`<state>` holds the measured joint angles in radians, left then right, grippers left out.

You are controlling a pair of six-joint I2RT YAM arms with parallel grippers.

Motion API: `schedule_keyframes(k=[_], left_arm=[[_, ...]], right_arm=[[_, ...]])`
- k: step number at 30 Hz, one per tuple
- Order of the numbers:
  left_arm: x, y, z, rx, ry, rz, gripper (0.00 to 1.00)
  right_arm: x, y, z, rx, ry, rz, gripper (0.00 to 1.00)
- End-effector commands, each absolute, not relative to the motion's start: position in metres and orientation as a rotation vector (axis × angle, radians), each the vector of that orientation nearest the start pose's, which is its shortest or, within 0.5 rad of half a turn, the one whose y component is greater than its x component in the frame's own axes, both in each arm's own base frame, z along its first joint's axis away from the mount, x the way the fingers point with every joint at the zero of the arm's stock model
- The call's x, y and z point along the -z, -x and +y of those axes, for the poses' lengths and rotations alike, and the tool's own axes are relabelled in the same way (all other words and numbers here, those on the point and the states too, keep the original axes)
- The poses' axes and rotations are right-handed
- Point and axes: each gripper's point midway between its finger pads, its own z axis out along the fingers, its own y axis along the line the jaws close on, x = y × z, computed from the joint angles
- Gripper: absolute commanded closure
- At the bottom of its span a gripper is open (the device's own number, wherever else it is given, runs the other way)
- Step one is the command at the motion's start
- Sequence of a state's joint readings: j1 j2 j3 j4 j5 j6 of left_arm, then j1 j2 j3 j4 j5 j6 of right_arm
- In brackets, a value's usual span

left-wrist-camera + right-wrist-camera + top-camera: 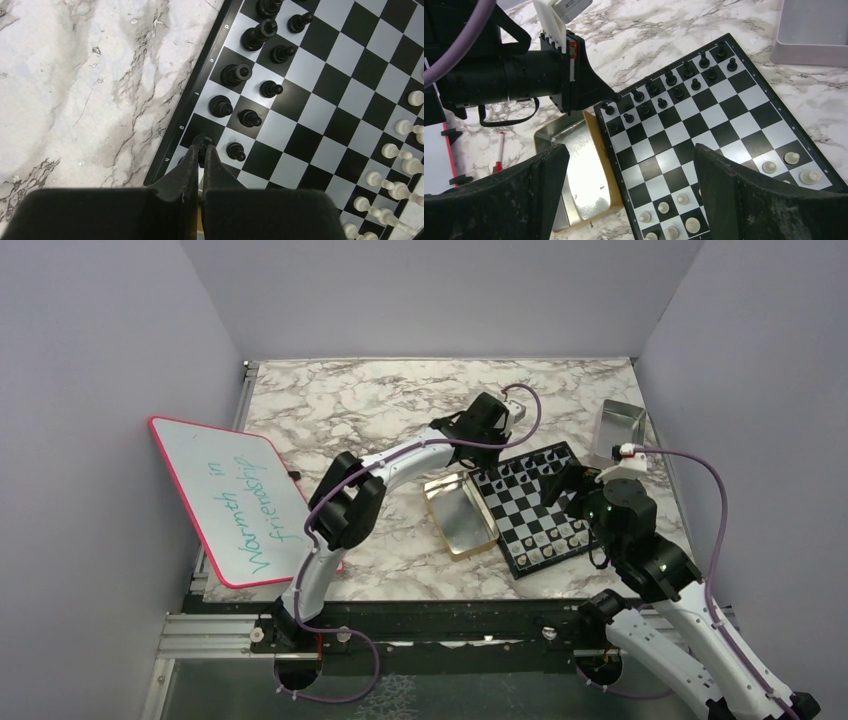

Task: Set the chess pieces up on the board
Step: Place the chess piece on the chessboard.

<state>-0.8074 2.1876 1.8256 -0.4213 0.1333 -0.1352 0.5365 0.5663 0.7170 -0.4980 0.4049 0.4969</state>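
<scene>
Black piece point(202, 139) pinched in left pincer point(202, 151) on board point(320, 100) | right pincer point(626, 155) wide, empty

left gripper point(202, 150) pinched closed, right gripper point(629, 160) spread wide

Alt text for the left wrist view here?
The left gripper is shut, its fingers pinching a black piece on a dark edge square of the board. Along that edge other black pieces stand in two rows, with white pieces at lower right and marble table on the left.
</scene>
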Motion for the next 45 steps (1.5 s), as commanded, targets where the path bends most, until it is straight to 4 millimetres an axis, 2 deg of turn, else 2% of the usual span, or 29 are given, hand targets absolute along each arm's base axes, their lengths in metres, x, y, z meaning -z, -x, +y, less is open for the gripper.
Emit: schedule_keyframes(k=[1, 17, 23, 31, 35, 38, 45], left_arm=[[-0.091, -0.379, -0.435, 0.551, -0.877, 2.262, 0.97], [-0.072, -0.379, -0.438, 0.535, -0.898, 2.289, 0.93], [-0.071, -0.377, -0.439, 0.535, -0.908, 2.294, 0.86], [-0.077, -0.377, -0.441, 0.545, -0.912, 2.29, 0.72], [-0.083, -0.376, -0.445, 0.574, -0.918, 2.276, 0.73], [-0.082, -0.376, -0.446, 0.576, -0.921, 2.276, 0.76], [-0.076, -0.374, -0.443, 0.556, -0.927, 2.291, 0.77]], right_arm=[[-0.234, -0.237, 0.079, -0.304, -0.23, 1.874, 0.0], [-0.231, -0.238, 0.079, -0.293, -0.222, 1.873, 0.0], [-0.228, -0.239, 0.08, -0.291, -0.215, 1.876, 0.0], [-0.223, -0.24, 0.083, -0.302, -0.206, 1.891, 0.0], [-0.222, -0.24, 0.086, -0.315, -0.197, 1.899, 0.0], [-0.221, -0.24, 0.087, -0.314, -0.196, 1.903, 0.0], [-0.222, -0.24, 0.087, -0.321, -0.202, 1.895, 0.0]])
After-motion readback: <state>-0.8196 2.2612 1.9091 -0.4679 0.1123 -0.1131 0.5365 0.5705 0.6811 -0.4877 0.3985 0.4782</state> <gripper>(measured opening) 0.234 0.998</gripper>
